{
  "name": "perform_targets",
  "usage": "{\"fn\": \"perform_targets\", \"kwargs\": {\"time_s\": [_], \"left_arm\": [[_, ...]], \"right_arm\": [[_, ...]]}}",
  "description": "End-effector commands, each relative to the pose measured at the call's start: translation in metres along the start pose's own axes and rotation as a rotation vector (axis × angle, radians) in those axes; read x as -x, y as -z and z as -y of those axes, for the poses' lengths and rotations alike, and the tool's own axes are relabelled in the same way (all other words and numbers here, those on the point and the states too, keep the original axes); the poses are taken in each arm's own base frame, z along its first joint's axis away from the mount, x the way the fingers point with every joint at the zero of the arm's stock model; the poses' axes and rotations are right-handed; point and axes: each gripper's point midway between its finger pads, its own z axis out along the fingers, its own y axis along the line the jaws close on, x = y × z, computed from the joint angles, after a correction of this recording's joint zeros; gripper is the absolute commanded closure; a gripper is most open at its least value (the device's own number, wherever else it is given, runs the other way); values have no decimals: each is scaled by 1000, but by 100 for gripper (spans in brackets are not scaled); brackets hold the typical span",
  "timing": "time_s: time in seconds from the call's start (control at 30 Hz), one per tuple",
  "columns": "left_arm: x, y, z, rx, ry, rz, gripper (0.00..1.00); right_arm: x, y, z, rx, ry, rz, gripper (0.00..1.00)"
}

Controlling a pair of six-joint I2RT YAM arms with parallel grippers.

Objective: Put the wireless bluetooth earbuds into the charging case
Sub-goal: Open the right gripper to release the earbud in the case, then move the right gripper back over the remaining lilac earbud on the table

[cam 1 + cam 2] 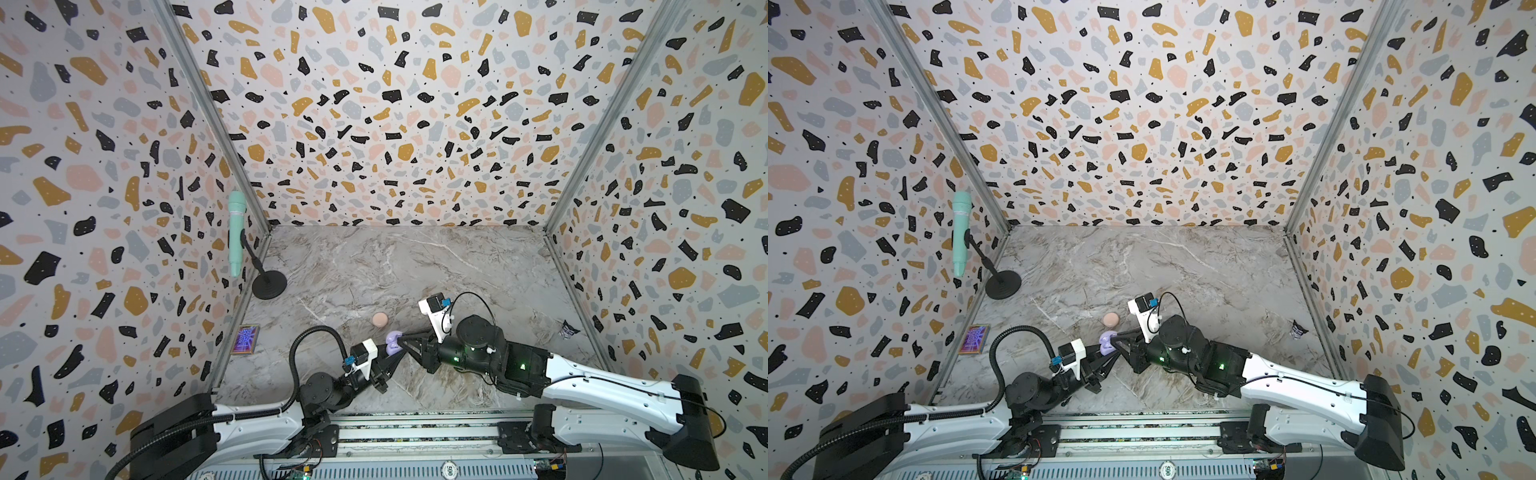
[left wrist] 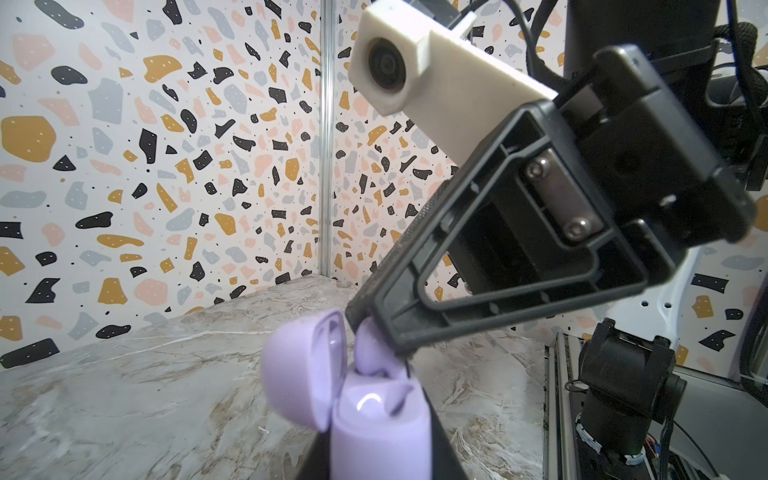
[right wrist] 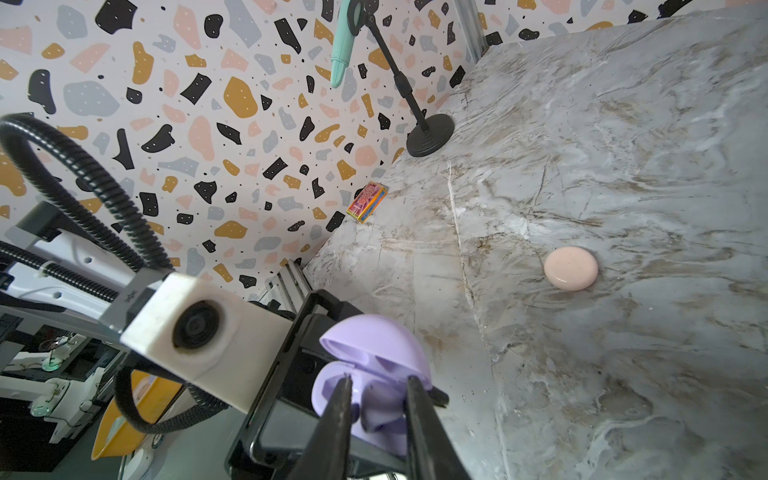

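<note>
Now | left fingers clamped on lavender case | right fingers narrowly apart astride lavender earbud, grip unclear | disc: "500"

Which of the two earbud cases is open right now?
The lavender case, held in the left gripper: its lid is swung back. The pink case lies shut on the marble table.
</note>
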Motion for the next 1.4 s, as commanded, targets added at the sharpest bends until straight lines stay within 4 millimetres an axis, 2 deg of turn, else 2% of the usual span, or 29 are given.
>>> {"fn": "perform_targets", "kwargs": {"time_s": [0.0,0.27,0.5,0.67,0.77,0.87,0.97,1.1,1.23,1.37], "left_arm": [[20,2,1,1,-10,80,100],[20,2,2,-4,-12,82,100],[25,-2,6,-27,-18,83,100],[43,-13,22,-103,-59,88,100],[46,-18,25,-120,-121,55,100],[47,-22,30,-152,-181,20,100],[50,-25,35,-211,-235,-6,100],[53,-22,23,-205,-293,-2,100],[45,-15,12,-183,-373,-22,100],[38,-8,11,-178,-412,-35,100]], "right_arm": [[9,10,-5,6,9,31,74],[19,20,-4,-18,14,64,67],[41,42,2,-98,32,123,47],[49,58,28,-187,3,144,34],[50,69,47,-219,-46,154,25],[47,78,77,-307,-103,138,20],[32,81,108,-385,-157,75,20],[0,73,141,-416,-234,-39,21],[-38,61,167,-470,-307,-153,29],[-70,47,182,-502,-383,-263,38]]}}
